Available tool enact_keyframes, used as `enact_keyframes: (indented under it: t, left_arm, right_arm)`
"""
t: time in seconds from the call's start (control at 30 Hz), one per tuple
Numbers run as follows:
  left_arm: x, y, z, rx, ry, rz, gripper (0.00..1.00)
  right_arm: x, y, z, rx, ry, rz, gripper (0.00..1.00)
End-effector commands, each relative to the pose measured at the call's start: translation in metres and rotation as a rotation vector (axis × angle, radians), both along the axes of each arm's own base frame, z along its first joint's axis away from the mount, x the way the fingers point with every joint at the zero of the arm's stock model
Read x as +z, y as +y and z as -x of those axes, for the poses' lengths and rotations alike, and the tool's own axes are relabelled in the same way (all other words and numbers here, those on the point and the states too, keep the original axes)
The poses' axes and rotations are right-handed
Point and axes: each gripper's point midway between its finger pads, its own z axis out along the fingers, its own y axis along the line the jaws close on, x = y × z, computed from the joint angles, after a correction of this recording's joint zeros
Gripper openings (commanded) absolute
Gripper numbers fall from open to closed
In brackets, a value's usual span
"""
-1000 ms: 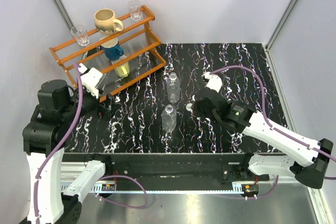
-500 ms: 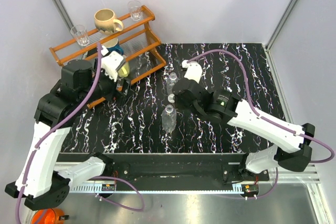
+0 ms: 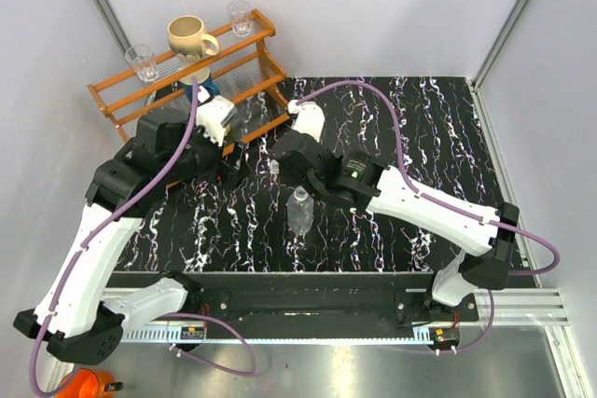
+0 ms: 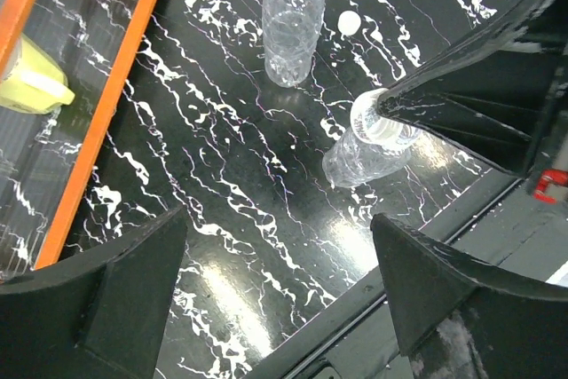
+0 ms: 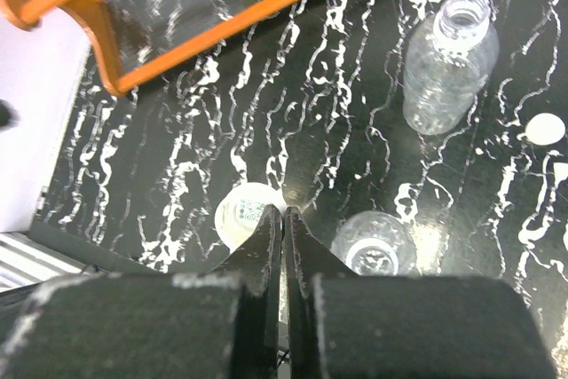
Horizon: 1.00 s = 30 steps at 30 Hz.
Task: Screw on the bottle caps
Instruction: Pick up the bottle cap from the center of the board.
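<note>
right gripper (image 5: 284, 212) was pinched shut on a cap (image 5: 244, 215) by its rim, just beside the open neck of the bottle (image 5: 377, 241) below, left gripper (image 4: 280, 219) wide and empty; bottle looked light, thin-walled, tippy, so I'd brace its ribbed body.

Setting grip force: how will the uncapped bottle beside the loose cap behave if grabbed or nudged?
The bottle looks empty, so probably very light. Tall, upright on a small base: a nudge likely tips it. Thin ribbed clear walls, open neck: probably dents under a hard squeeze.
</note>
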Motion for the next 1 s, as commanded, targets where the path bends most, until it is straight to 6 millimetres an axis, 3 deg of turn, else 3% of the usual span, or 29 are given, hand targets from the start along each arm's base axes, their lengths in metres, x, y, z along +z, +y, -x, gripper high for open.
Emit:
enact_keyframes:
  t: [0.0, 0.07, 0.2, 0.57, 0.97]
  left_arm:
    - [-0.003, -0.017, -0.011, -0.002, 0.034, 0.055, 0.86]
    - [-0.007, -0.017, -0.017, 0.019, 0.046, 0.046, 0.81]
    - [0.005, -0.019, -0.023, 0.024, 0.020, 0.050, 0.80]
    - [0.013, -0.025, -0.015, -0.016, 0.013, 0.084, 0.70]
    - [0.002, -0.027, -0.022, -0.007, 0.033, 0.060, 0.65]
  right_arm:
    - [0.040, 0.022, 0.002, 0.027, -0.055, -0.125, 0.00]
    - [0.043, 0.027, 0.002, 0.032, -0.062, -0.147, 0.00]
    - [0.045, 0.035, 0.004, 0.048, -0.061, -0.156, 0.00]
    - [0.035, 0.037, 0.003, 0.045, -0.068, -0.118, 0.00]
    - [0.040, 0.044, 0.005, 0.057, -0.078, -0.132, 0.00]
